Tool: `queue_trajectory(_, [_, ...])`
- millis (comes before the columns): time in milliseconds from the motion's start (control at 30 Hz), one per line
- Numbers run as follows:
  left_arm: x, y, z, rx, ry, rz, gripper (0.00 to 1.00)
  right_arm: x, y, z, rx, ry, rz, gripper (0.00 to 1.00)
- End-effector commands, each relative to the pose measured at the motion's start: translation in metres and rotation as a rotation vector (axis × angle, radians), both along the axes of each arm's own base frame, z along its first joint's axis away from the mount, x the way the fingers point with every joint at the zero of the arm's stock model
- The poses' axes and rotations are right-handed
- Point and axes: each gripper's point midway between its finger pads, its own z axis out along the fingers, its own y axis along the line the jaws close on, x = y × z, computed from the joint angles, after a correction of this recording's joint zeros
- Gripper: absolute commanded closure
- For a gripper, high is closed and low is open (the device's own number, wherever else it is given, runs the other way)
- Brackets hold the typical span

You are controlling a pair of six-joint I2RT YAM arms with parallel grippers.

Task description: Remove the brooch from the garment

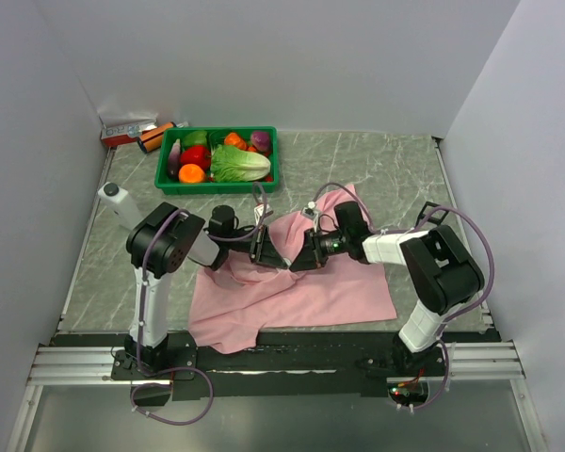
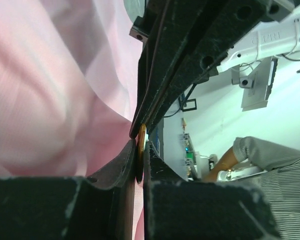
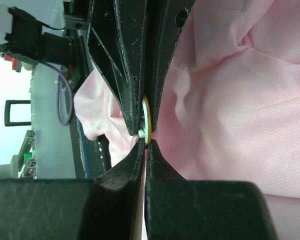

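The pink garment [image 1: 301,292] lies crumpled on the table between my arms. My left gripper [image 1: 266,247] and right gripper [image 1: 303,254] meet tip to tip over a raised fold near its upper middle. The brooch is hidden there in the top view. In the left wrist view a thin gold disc, the brooch [image 2: 140,150], sits edge-on between my left gripper's [image 2: 139,144] shut fingers, with pink cloth [image 2: 50,100] beside it. In the right wrist view the brooch [image 3: 147,112] has a white stud, and my right gripper [image 3: 146,144] is pinched shut on its lower edge against the cloth [image 3: 240,100].
A green basket [image 1: 217,186] of toy vegetables stands at the back left. A red and white box [image 1: 127,132] and an orange can [image 1: 156,137] lie in the back left corner. Bare marble table [image 1: 405,169] shows at the back right. White walls enclose three sides.
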Motion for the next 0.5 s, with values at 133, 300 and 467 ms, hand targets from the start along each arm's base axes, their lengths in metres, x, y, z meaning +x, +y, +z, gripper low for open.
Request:
queue_trajectory(133, [0.02, -0.023, 0.068, -0.193, -0.303, 0.065, 0.99, -0.024, 0.008, 0.03, 0.143, 0.055, 0.149, 0.73])
queue_trajectory(300, [0.017, -0.024, 0.07, -0.204, -0.313, 0.058, 0.99, -0.018, 0.013, 0.035, 0.172, 0.079, 0.151, 0.66])
queue_trajectory(467, [0.013, -0.021, 0.068, -0.189, -0.304, 0.057, 0.99, -0.019, 0.013, 0.035, 0.166, 0.076, 0.141, 0.72])
